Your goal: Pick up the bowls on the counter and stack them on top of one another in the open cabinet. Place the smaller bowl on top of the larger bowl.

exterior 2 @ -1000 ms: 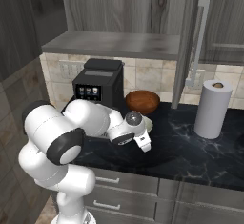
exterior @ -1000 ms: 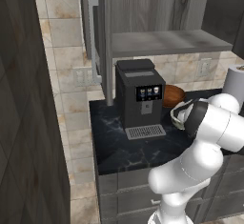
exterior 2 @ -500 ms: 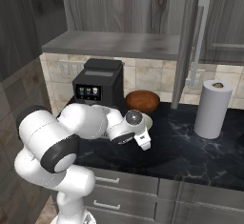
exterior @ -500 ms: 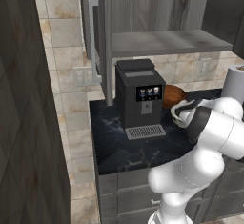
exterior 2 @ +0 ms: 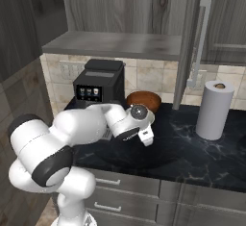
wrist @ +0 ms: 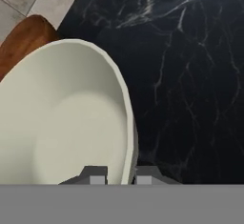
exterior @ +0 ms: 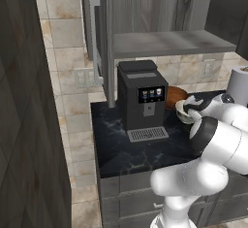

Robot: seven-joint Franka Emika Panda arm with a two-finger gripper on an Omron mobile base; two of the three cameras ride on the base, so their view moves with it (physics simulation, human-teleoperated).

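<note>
From the left base view, the smaller bowl [exterior: 186, 109] is held above the dark table [exterior: 116, 144] just right of the coffee machine [exterior: 141, 100], with the larger bowl [exterior: 175, 96] close behind it and the cabinet shelf [exterior: 169, 42] bare above.

From the right base view, the arm reaches across the table to the pale bowl, the brown one at the wall behind it and a paper towel roll [exterior 2: 214, 109] well off to the right.

In the hand view, the pincer [wrist: 120, 174] is clenched on the smaller bowl's rim, one tip inside, one outside. I'd judge the bowl stiff, light, glossy and apt to slip or swing from a one-sided rim hold.
</note>
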